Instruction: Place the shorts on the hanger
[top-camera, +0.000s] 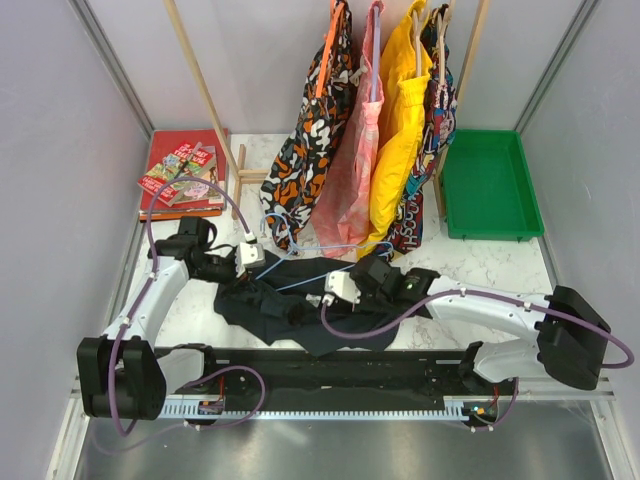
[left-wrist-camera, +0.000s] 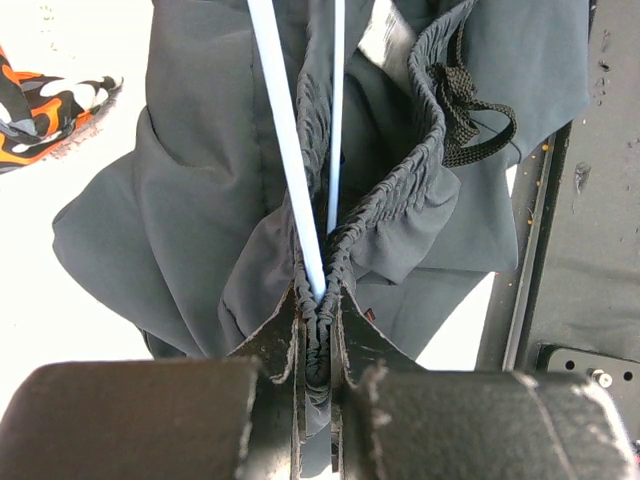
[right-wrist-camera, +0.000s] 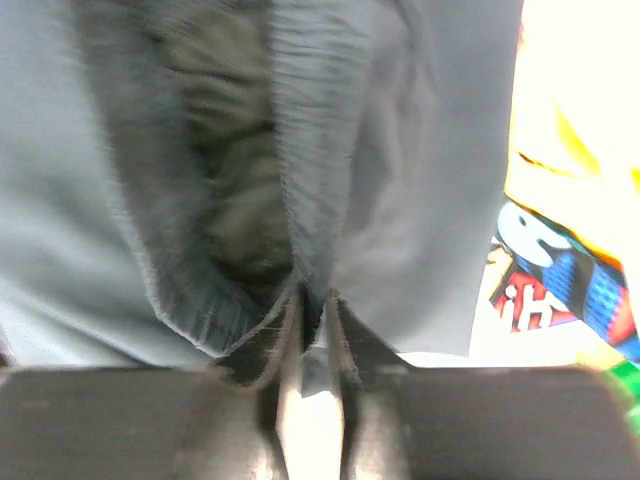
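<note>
We see pale lilac walls on three sides, a white marbled tabletop, a wooden rack of hanging garments, a green tray, red books, bright even light.

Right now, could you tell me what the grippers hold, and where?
Both hold the shorts: left gripper pinches the gathered waistband, right gripper a fabric edge.

You cannot trace the hanger whole. Over the shorts its two wires run off the left wrist view's top edge, and lower down they vanish into the waistband at your left hand. Your right hand shows blurred; whether wire lies within its fold of the shorts is unclear.
</note>
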